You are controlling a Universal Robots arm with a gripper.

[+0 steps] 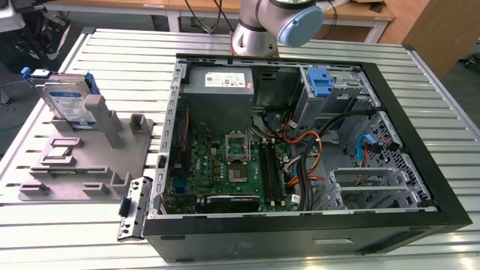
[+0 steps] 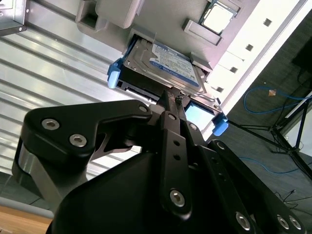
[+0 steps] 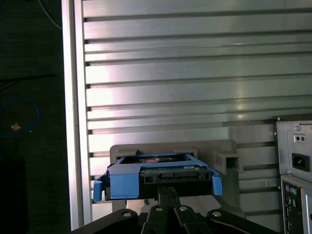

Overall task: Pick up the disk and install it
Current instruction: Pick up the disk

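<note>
Presently catalogued, largest first.

Table (image 1: 420, 73): slatted metal, carrying all items.

Computer case (image 1: 442, 191): open, lying at the exterior view's right.

Holder (image 1: 112, 152): grey fixture at the exterior view's left, well apart from the drive bays.

Disk (image 1: 69, 104): stands on edge in the holder's far end. Its long axis is upright, connector end up, and its label face is turned toward the exterior view's camera.

End effector (image 2: 171, 95): fingers drawn together, nothing between them, aimed at the disk's (image 2: 165, 63) upper end.

Hazards, as judged:
- Closed fingers cannot straddle the disk, and descending so would strike the connector end.
- The holder's post just beside the label face may foul a finger.
- A grip on the blue rails alone may flex and slip.
</note>
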